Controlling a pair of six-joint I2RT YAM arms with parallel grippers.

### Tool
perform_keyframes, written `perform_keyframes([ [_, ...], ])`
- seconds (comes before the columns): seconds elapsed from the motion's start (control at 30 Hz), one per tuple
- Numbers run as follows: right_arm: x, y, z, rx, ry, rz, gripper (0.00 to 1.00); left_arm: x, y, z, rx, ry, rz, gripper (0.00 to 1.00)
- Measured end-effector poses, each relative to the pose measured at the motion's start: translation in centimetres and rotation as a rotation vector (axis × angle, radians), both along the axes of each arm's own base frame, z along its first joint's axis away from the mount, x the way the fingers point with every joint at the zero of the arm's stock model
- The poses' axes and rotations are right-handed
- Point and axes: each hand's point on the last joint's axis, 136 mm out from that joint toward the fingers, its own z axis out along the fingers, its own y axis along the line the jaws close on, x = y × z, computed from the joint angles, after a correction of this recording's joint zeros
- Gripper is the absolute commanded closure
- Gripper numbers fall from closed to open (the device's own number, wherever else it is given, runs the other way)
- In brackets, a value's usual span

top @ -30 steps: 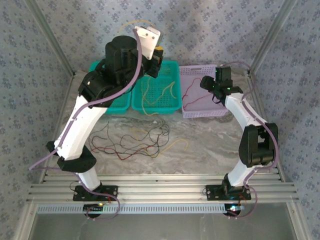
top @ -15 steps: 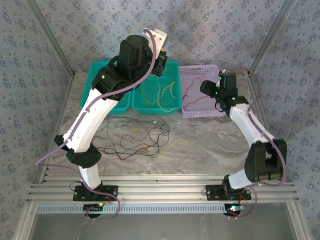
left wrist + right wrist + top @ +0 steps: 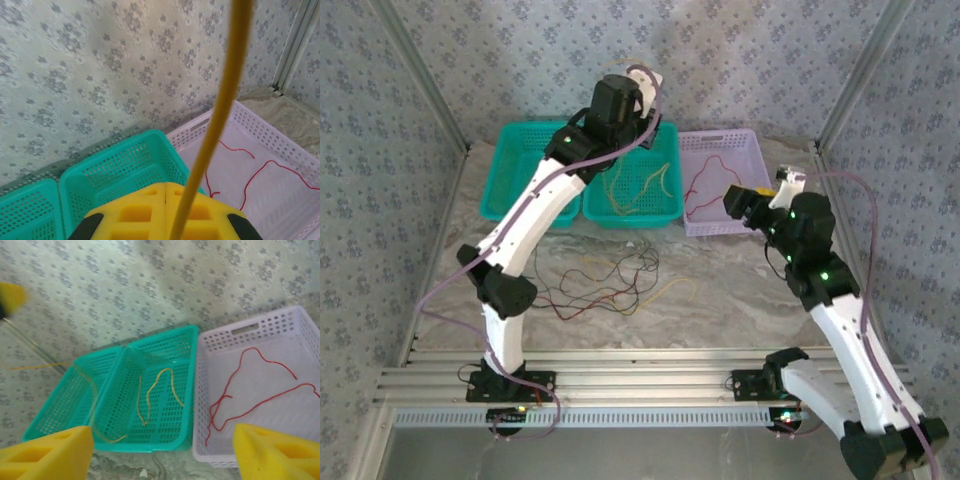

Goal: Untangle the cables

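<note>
A tangle of thin black, red and yellow cables (image 3: 595, 285) lies on the marble table in front of the baskets. My left gripper (image 3: 645, 95) is raised over the middle teal basket (image 3: 665, 215). Its yellow jaws (image 3: 166, 189) are shut on a yellow cable (image 3: 220, 115) that rises between them. More yellow cables (image 3: 150, 390) lie in that basket. A red cable (image 3: 235, 390) lies in the lilac basket (image 3: 205, 405). My right gripper (image 3: 740, 198) hangs at the lilac basket's near right corner, its fingers (image 3: 45, 455) spread wide with nothing between them.
A second teal basket (image 3: 505, 185) stands at the back left. Patterned walls close in the back and both sides. Metal rails (image 3: 640, 380) run along the near edge by the arm bases.
The left arm has come down, holding the yellow cable over the middle basket. The right arm has drawn back from the lilac basket and its jaws have widened.
</note>
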Motion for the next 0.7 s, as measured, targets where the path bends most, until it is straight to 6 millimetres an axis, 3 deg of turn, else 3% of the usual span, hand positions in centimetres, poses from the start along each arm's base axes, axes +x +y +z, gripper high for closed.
perform_keyframes([
  [0.33,-6.6,1.1,-0.2,-0.014,-0.039,0.127,0.2,7.0,-0.1,-9.4,0.063,0.115,0.06,1.0],
  [0.5,-7.7,1.0,-0.8,-0.041,-0.03,0.146,0.19,8.0,-1.1,-14.5,0.093,0.194,0.057,1.0],
  [0.63,-7.8,1.0,-1.9,-0.063,0.005,0.15,0.15,7.5,-1.5,-18.8,0.12,0.272,0.05,1.0],
  [0.7,-7.9,1.0,-2.2,-0.073,0.014,0.152,0.13,7.1,-1.7,-21.2,0.131,0.311,0.044,0.95],
])
